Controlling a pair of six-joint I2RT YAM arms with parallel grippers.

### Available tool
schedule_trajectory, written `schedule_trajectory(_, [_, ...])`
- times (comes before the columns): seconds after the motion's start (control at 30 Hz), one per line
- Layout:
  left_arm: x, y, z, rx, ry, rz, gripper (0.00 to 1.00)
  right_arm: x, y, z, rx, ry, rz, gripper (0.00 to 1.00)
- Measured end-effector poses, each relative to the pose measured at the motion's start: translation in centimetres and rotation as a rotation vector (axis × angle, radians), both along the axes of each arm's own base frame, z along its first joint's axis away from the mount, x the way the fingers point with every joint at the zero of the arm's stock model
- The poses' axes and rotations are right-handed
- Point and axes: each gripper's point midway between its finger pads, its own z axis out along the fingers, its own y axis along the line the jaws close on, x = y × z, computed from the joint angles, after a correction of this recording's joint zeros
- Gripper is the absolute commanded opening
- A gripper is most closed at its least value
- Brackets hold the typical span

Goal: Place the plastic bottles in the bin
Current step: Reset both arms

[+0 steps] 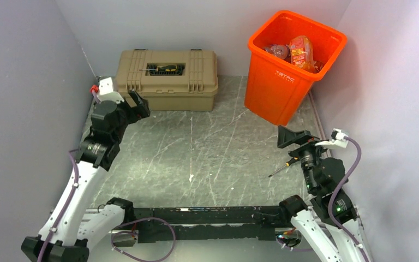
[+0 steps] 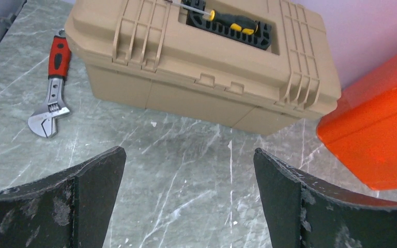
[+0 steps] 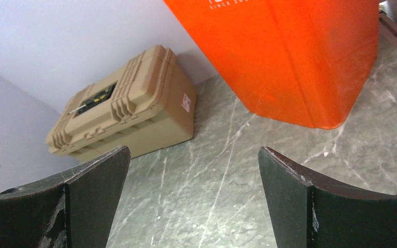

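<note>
The orange bin point(image 1: 275, 93) stands at the back right of the table, and its wall also shows in the left wrist view point(image 2: 382, 134) and the right wrist view point(image 3: 289, 51). Crushed plastic bottles point(image 1: 301, 52) with orange and red labels lie inside it; I see none on the table. My left gripper point(image 1: 139, 103) point(image 2: 188, 152) hangs open in front of the toolbox with nothing between its fingers. My right gripper point(image 1: 289, 136) point(image 3: 194, 150) is open and empty too, just short of the bin's base.
A tan toolbox point(image 1: 166, 79) point(image 2: 201, 67) point(image 3: 129, 113) sits against the back wall, with a yellow-handled screwdriver point(image 1: 163, 69) point(image 2: 232, 23) in its lid tray. A red-handled wrench point(image 2: 54, 88) lies left of it. Another small screwdriver point(image 1: 283, 166) lies beside the right arm.
</note>
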Motion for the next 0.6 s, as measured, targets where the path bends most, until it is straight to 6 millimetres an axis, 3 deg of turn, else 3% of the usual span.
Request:
schedule_trajectory(0.23, [2.3,-1.8,4.1,-0.165,-0.004,0.028,1.0,-2.0,1.9,4.0,-0.01,-0.076,0.149,1.0])
schedule_trajectory(0.33, [1.2,-2.6,3.6,-0.288,0.004,0.021,1.0,-2.8,1.9,5.6,0.005,-0.119,0.163,1.0])
schedule_trajectory(0.43, [0.0,-2.9,2.5,-0.36,0.037,0.022,0.99,-3.3,1.8,5.9,0.027,-0.137,0.168,1.0])
schedule_trajectory(0.6, [-0.6,-3.3,2.3,-0.264,0.064,-0.044,0.99,-3.5,2.2,6.1,0.025,-0.146,0.195,1.0])
